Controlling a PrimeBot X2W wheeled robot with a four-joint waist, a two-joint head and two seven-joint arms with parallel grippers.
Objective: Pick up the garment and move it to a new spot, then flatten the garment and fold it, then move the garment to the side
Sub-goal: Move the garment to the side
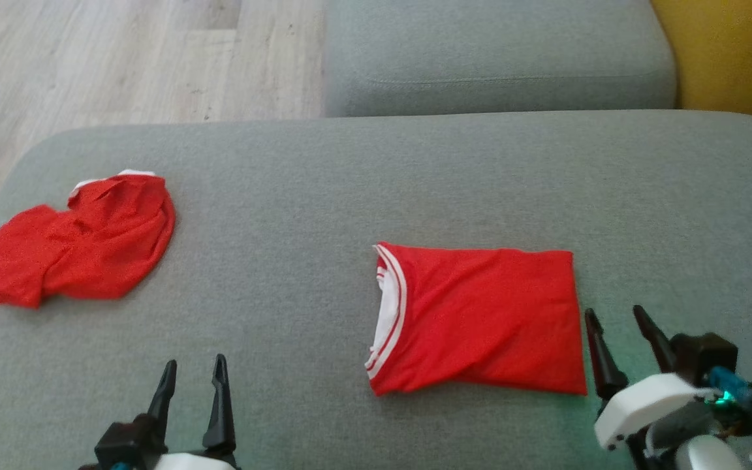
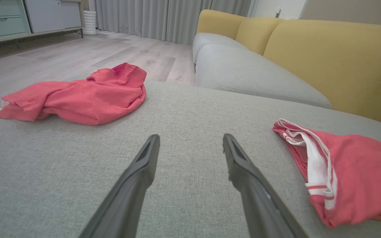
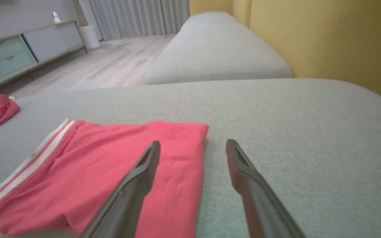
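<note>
Red and neatly folded, the shirt (image 1: 480,320) lies flat on the grey cushion (image 1: 415,176), its right edge just beside the right gripper (image 1: 613,311), whose fingers stand apart and empty. The left gripper (image 1: 195,360) is also spread, holding nothing, well apart from the shirt. Folding looks done, so shifting it aside seems next: pinch every layer at one edge and slide low, or the fold may fall open. Its sleeves are tucked out of sight; a second, crumpled shirt (image 1: 82,245) to the left hides its own shape
</note>
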